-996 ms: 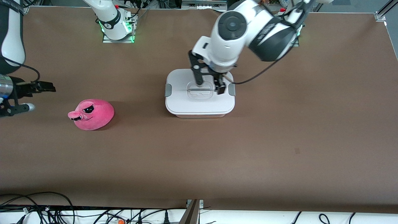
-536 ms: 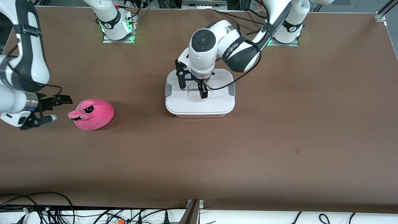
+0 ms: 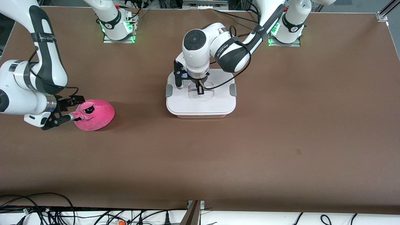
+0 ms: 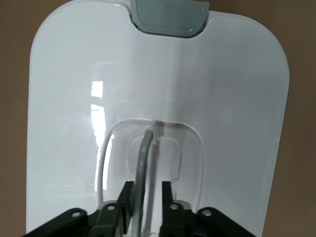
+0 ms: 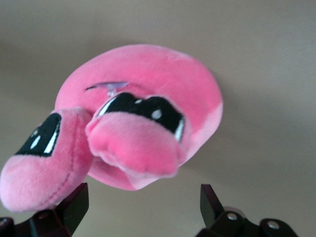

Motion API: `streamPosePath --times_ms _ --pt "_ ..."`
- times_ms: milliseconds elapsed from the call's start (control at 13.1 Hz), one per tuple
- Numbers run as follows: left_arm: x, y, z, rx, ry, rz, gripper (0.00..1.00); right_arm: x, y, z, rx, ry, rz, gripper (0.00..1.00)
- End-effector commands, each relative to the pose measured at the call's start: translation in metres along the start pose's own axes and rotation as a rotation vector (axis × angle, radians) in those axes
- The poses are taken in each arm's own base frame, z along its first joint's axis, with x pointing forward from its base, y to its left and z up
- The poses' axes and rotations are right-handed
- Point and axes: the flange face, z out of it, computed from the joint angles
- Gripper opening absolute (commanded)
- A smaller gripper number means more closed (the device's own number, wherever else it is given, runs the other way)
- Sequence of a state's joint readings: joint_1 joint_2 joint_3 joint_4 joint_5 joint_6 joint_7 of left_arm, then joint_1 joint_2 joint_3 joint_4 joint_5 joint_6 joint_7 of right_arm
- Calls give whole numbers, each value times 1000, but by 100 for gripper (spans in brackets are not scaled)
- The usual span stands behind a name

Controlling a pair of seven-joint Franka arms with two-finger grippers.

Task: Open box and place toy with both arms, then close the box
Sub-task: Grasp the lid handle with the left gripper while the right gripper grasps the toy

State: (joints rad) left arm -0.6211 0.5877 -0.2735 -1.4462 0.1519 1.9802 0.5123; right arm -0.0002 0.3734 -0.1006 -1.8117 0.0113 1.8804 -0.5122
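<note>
Left tool down in the closed box lid's recess, fingers narrowly parted astride the handle, right tool wide open at the toy's eyes, both above the worktop

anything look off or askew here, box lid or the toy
Only the toy stands out. The box sits flat with its lid on square and both grey clips in place; the left gripper straddles the lid's centre handle. The toy rests tipped over on the table, intact, with the open right gripper at its eyes.
</note>
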Motion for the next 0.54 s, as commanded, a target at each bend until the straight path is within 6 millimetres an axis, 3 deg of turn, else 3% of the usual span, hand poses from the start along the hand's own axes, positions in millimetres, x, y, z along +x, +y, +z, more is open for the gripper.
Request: streamPosePath --times_ms 0,460 --pt "0 1 -3 29 -8 1 0 -11 -3 3 20 25 -34 100" --pt "2 4 -13 33 1 10 0 2 -2 3 -1 123 -84 100"
